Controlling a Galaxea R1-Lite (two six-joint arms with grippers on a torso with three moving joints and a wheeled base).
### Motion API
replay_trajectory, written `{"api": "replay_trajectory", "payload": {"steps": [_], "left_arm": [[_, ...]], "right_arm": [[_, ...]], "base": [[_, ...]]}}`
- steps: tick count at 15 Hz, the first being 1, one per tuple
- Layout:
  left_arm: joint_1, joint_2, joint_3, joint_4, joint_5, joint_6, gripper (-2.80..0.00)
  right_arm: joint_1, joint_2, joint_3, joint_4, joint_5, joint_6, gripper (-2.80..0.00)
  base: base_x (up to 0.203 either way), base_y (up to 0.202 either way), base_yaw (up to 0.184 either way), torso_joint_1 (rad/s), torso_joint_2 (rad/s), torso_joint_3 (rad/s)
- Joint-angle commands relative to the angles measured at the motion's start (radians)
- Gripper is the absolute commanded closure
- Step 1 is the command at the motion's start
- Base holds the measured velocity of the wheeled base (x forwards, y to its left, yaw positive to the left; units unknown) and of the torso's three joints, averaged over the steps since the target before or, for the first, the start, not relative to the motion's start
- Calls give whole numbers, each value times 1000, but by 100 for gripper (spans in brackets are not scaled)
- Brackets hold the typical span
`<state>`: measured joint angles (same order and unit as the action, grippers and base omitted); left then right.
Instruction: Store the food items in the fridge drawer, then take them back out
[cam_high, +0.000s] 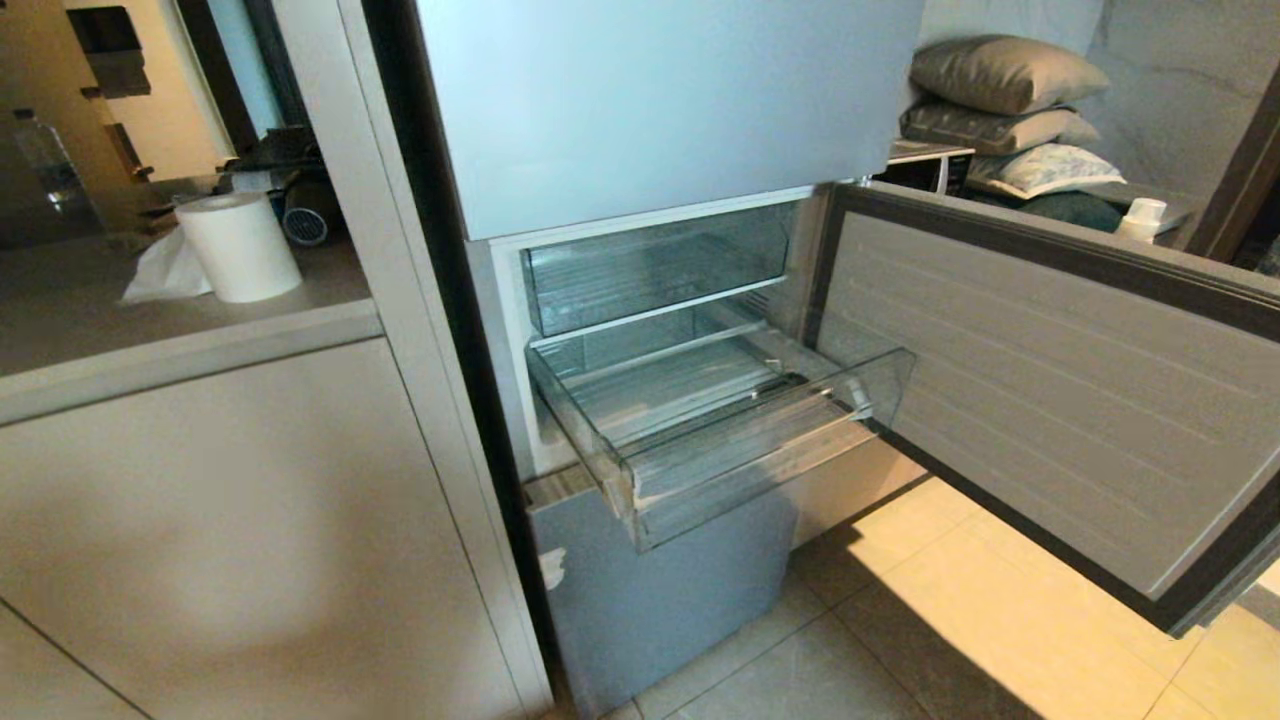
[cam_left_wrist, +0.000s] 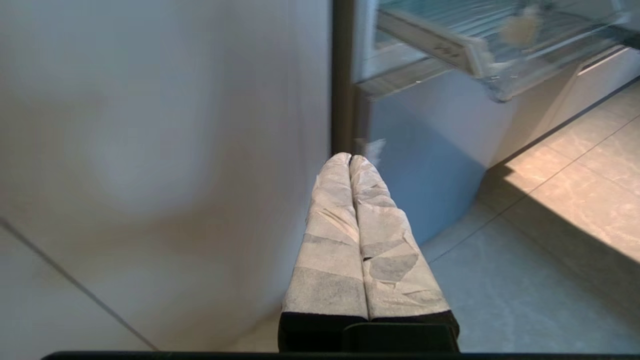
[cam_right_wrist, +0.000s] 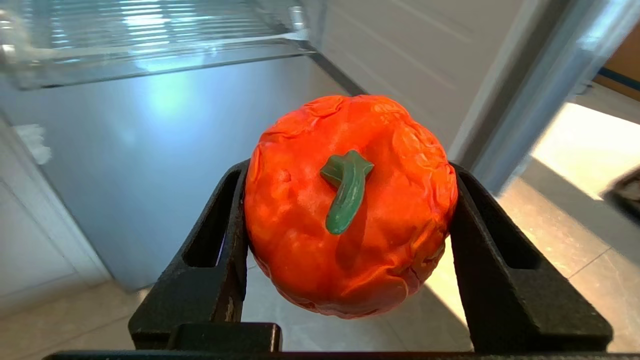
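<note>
**Pepper in the right gripper, drawer above it**

While the fridge drawer (cam_high: 700, 430) stands pulled out and bare of food, the red pepper (cam_right_wrist: 350, 205) sits clamped between the fingers of the right gripper (cam_right_wrist: 350, 220), green stem facing the wrist camera. Seen from that wrist, the drawer's ribbed underside lies above and ahead, so by my reading the coming move is a lift over its front lip. Below the drawer on the other side, the left gripper (cam_left_wrist: 350, 159) rests with its taped fingers pressed together, holding nothing.

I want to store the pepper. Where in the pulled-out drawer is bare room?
The fridge drawer shows nothing inside: its ribbed bottom is bare from the front lip back to the fridge. The open door crowds its right side. The right gripper holds the pepper.
</note>
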<state>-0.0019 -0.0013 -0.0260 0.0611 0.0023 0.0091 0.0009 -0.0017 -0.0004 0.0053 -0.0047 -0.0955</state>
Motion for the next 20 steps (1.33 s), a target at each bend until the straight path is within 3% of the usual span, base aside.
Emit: {"api": "replay_trajectory", "payload": {"steps": [1,5,11,20], "left_arm": [[0,0,0,0,1,0,0],[0,0,1,0,1,-1,0],[0,0,0,0,1,2,0],[0,0,1,0,1,0,0]], "right_arm": [[1,2,0,1,0,0,0],[1,3,0,1,0,0,0],[1,3,0,1,0,1,0],[1,2,0,1,0,0,0]], "base": [[0,195,-5,3,5,9],[0,138,-1,1,3,2],[0,0,0,0,0,0],[190,0,-1,6,2,2]]}}
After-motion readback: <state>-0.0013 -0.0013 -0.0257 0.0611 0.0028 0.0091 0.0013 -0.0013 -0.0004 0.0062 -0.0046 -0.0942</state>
